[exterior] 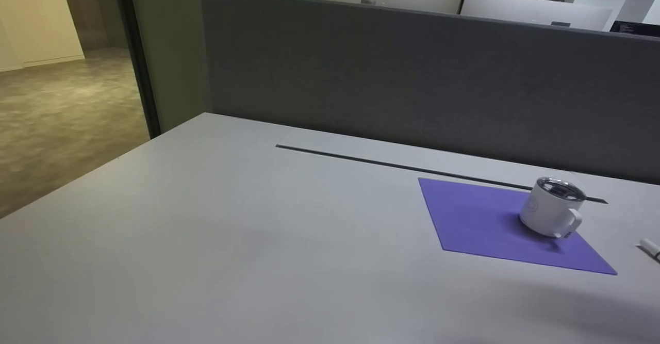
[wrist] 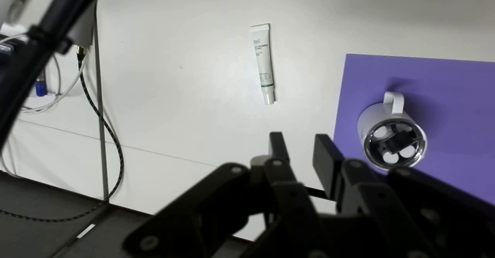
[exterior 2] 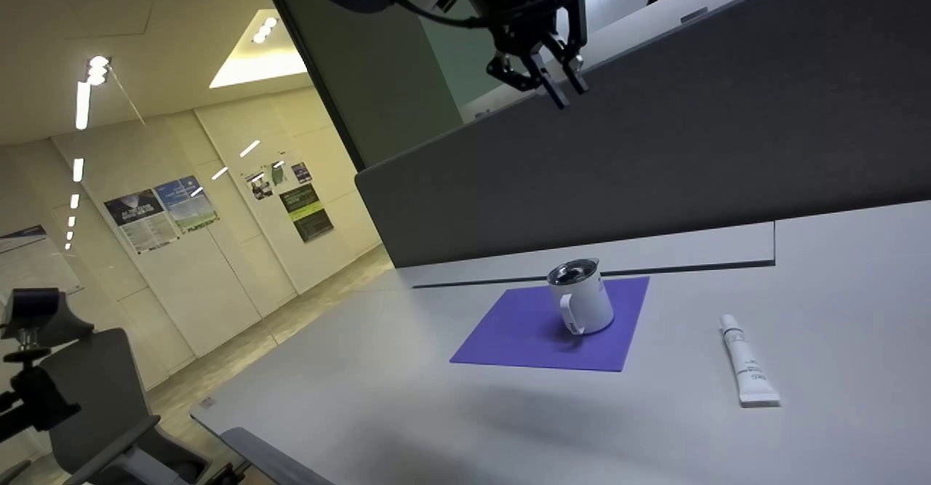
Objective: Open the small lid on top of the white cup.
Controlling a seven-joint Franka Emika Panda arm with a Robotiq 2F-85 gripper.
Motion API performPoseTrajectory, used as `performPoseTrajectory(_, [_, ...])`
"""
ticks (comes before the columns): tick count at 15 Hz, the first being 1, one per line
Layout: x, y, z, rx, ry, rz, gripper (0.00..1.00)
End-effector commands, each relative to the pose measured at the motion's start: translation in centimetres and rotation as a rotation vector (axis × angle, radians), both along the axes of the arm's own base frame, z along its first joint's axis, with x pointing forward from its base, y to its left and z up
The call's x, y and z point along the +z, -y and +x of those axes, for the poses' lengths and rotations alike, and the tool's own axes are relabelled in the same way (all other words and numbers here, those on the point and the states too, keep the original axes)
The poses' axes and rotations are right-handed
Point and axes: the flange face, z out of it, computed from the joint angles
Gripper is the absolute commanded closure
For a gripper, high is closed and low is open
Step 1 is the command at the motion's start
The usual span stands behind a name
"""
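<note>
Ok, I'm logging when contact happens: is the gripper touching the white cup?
Apart. An exterior view shows the gripper hanging high, with dark partition plainly visible between it and the white cup.

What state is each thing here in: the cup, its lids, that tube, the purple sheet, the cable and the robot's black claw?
White cup: upright on the purple sheet
Clear lid: seated on the cup
Small lid: on the clear lid; open or closed, I can't tell
White tube: lying down, cap on
Purple sheet: flat on the table
Braided cable: bent in a curve
End effector: partly open, holding nothing
</note>
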Motion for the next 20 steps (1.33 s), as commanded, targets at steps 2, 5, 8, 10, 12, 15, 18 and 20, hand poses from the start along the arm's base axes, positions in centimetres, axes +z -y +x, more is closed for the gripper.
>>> performPoseTrajectory(2, [0.1,0.0,0.0,0.000,-0.001,0.001,0.73])
performPoseTrajectory(5, [0.1,0.0,0.0,0.001,-0.001,0.001,0.73])
performPoseTrajectory(8, [-0.7,-0.4,0.9,0.011,0.012,0.004,0.94])
performPoseTrajectory(10, [-2.2,-1.3,2.1,0.061,0.009,0.050,1.00])
performPoseTrajectory(12, [-4.0,-2.8,3.3,0.123,0.011,0.078,1.00])
performPoseTrajectory(15, [-7.0,-5.1,5.0,0.271,0.015,0.091,1.00])
performPoseTrajectory(18, [-9.9,-7.0,6.3,0.427,0.007,0.099,1.00])
performPoseTrajectory(20, [-11.7,-7.8,6.6,0.489,-0.006,0.118,1.00])
